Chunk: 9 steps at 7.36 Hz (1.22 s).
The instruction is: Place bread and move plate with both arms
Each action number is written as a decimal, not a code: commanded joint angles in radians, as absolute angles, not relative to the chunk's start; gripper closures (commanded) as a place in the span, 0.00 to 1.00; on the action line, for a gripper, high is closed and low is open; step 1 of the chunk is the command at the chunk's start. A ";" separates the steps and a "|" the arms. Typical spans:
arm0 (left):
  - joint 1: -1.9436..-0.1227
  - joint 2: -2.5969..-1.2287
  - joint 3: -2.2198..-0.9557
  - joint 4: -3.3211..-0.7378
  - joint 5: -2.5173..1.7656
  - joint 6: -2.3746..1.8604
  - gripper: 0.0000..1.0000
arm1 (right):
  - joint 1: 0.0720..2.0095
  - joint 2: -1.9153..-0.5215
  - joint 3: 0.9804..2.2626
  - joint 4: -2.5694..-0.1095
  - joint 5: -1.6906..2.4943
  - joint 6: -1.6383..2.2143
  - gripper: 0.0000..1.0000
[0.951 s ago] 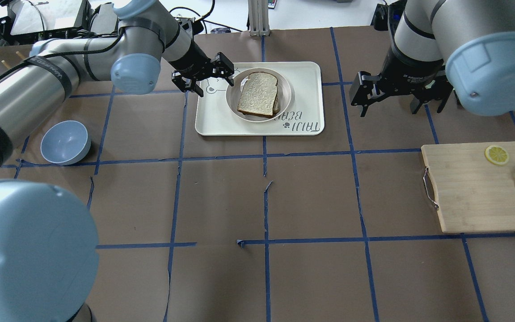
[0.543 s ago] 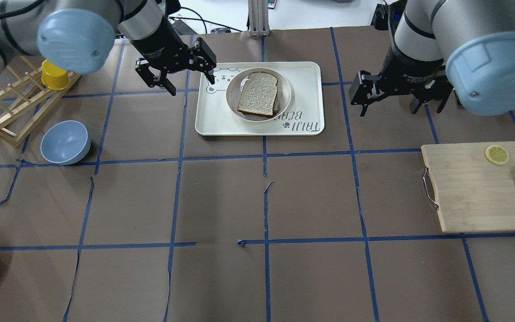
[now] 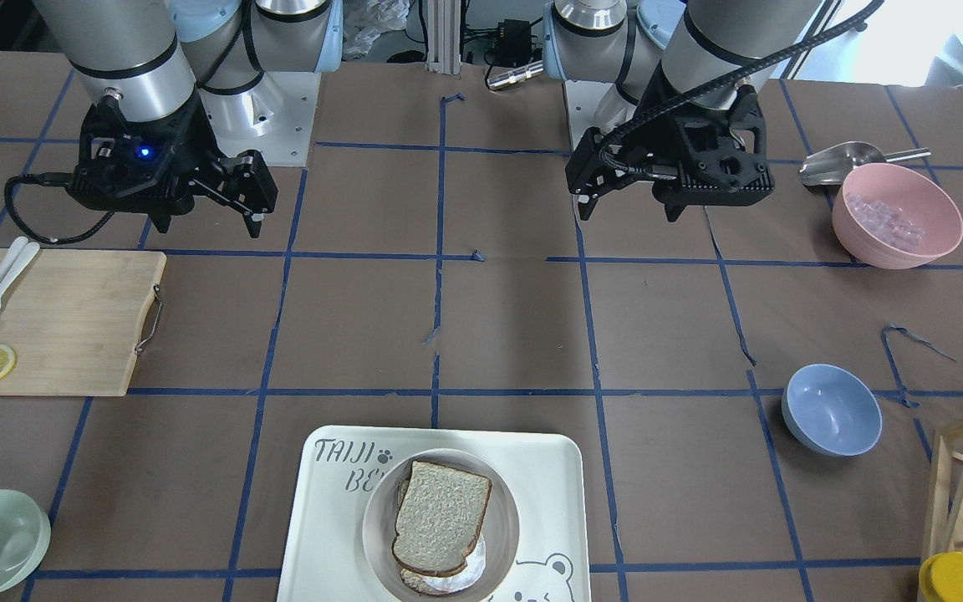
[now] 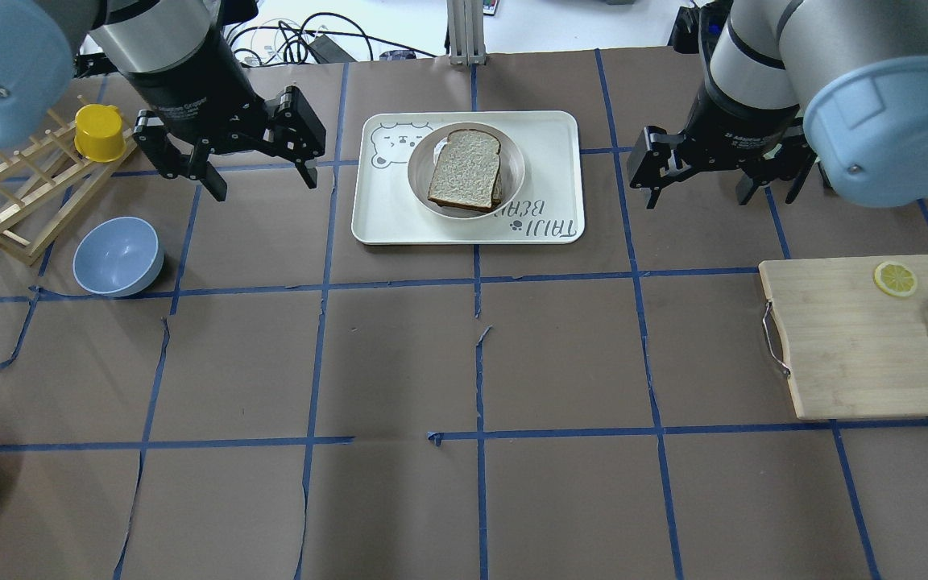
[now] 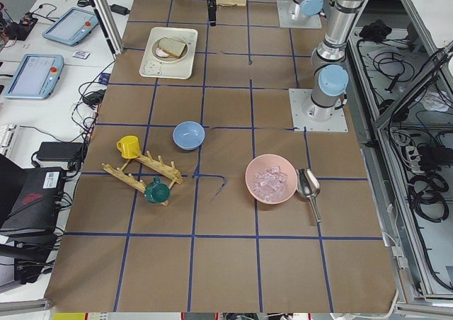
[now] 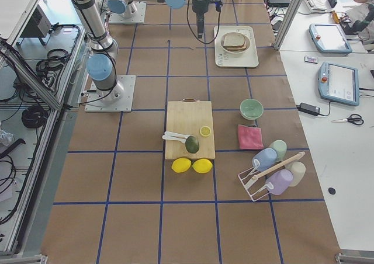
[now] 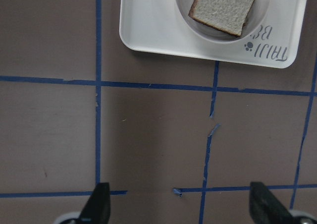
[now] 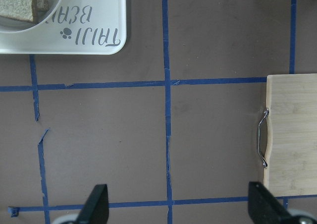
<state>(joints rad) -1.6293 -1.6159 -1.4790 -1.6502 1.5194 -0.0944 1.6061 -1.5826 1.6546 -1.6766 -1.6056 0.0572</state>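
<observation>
Bread [image 4: 465, 169] lies flat in the plate [image 4: 517, 165], atop what seems a second slice, though that part is poorly seen; the plate sits on the white tray [image 4: 548, 141], at the table's far side from the robot; left gripper [image 4: 264, 187] hangs above the table beside the tray, on the robot's left of it, fingers wide apart, holding nothing; right gripper [image 4: 698, 193] hangs on the tray's other side, likewise spread and empty; blue bowl [image 4: 118, 256] sits nearer the left arm; cutting board [image 4: 859, 346] lies at the right.
</observation>
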 commanded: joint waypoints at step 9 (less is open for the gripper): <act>-1.621 -1.605 -1.532 -1.439 1.552 0.061 0.00 | 1.608 -1.583 1.646 -1.677 -1.601 0.055 0.00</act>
<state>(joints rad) -1.6214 -1.6051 -1.5326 -1.4377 1.5532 0.0616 1.6063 -1.5831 1.6461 -1.6767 -1.6017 0.0552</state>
